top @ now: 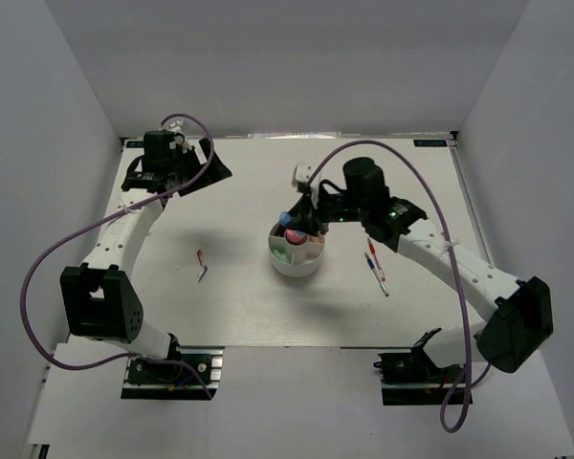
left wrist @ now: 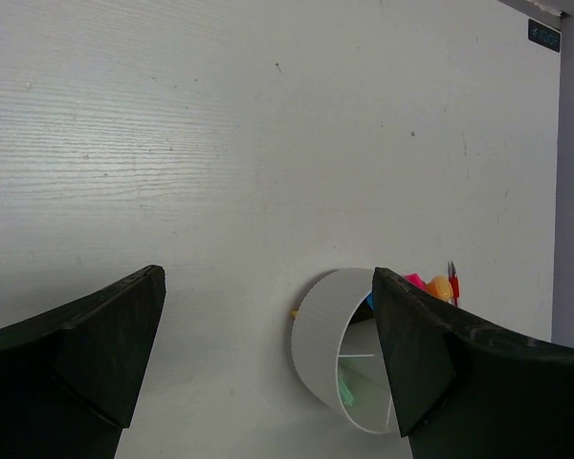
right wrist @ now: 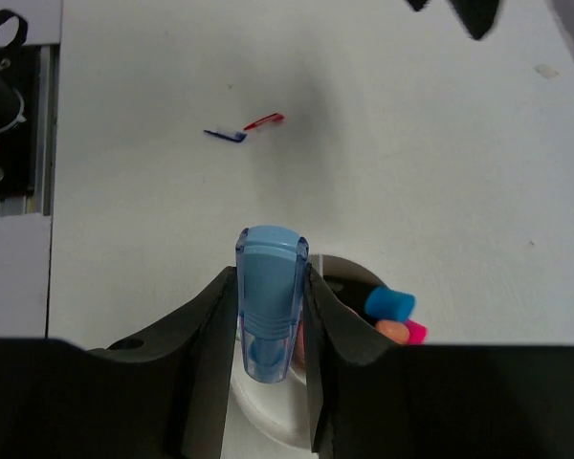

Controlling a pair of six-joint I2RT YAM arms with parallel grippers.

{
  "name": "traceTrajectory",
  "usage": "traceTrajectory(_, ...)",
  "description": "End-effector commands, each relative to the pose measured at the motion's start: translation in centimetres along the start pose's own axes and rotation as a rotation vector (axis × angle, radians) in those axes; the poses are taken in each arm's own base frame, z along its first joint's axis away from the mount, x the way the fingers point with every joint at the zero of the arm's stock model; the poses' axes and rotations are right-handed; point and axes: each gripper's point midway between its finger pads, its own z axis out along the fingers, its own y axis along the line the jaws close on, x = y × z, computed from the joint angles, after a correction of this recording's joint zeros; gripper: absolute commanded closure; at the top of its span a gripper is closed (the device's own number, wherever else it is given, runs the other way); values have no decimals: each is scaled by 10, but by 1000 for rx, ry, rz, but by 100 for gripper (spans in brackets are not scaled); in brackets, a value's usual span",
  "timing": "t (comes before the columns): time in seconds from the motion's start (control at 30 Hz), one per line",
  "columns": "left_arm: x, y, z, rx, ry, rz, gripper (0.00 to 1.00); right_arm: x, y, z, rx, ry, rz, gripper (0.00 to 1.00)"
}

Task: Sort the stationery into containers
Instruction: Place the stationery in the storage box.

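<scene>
Your right claw point(right wrist: 271, 298) grips a blue highlighter point(right wrist: 271, 268) above the cup point(top: 297, 269) (mid-frame). Your left claw point(left wrist: 268, 282) gapes wide, upper left.

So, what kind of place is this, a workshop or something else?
Most likely a robot lab test cell, not a workshop: a white table boxed in by plain white walls, a left arm and right arm bolted at its near edge, and a cup and pens laid out.

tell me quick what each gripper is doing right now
left gripper: open, holding nothing
right gripper: closed on the blue highlighter
</scene>
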Motion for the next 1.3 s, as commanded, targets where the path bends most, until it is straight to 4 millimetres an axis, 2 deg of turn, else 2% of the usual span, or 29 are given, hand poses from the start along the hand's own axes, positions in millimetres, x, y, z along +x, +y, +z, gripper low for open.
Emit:
traceTrajectory(0.0,-11,-13,-14,46,-46,21,2,-14,10,29,-52,-35,-137,100)
traceTrajectory(0.13,-10,-13,-15,49,-46,24,2,-12,29,53,-121,-50,-117,100)
traceTrajectory(0.2,-10,-14,-16,53,-46,27,2,-4,37,65,-142,-39,-109,100)
traceTrajectory(0.37,-10,-13,-17,46,-46,32,2,12,34,83,-128,-17,-118,100)
traceTrajectory(0.73,-9,-10,-18,30,-49,33,2,48,21,94,-78,64,-146,100)
traceTrajectory(0.97,-8,-8,-19,24,-50,37,2,58,8,99,3,105,-54,100)
traceTrajectory(1.0,-9,-8,-20,22,-53,38,2,55,6,98,23,94,-32,100)
traceTrajectory(1.03,-9,-8,-20,21,-52,37,2,61,7,97,28,99,-18,100)
traceTrajectory(1.27,-8,-7,-19,17,-50,36,2,71,1,97,92,122,51,100)
